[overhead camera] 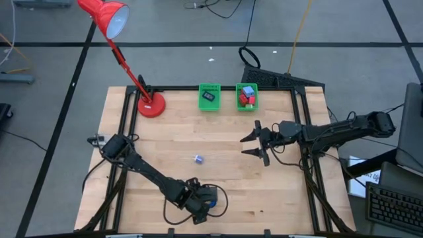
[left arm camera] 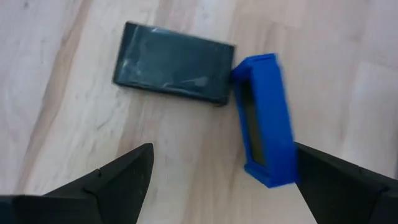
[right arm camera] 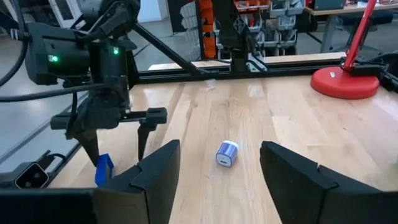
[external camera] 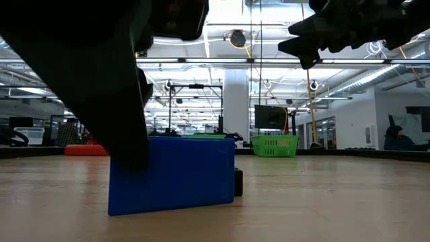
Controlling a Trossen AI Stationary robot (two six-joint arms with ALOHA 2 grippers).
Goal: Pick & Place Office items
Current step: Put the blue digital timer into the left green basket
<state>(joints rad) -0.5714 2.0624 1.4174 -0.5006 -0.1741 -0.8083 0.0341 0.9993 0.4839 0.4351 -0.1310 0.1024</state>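
A dark blue oblong (left arm camera: 266,121) stands on its long edge on the wood, and one end almost meets a black oblong (left arm camera: 174,62) lying flat. My left gripper (left arm camera: 221,180) is open above them near the table's near edge (overhead camera: 205,201), fingers pointing down; the blue oblong (external camera: 171,173) sits just inside one finger. A small pale blue and white piece (right arm camera: 226,154) lies alone at mid-table (overhead camera: 198,158). My right gripper (overhead camera: 246,145) hangs open above the table, right of centre, and faces that piece. My left gripper has one finger (left arm camera: 329,180) right beside the blue oblong's long side (left arm camera: 283,143), coming from above. I cannot tell whether it touches. The oblong rests on the table on its edge.
Two green mesh baskets (overhead camera: 209,97) (overhead camera: 248,97) stand at the far edge; one holds a black piece, the other red and pale blue pieces. A red desk lamp (overhead camera: 151,104) stands at the far left. A black frame rail (overhead camera: 218,88) rims the table.
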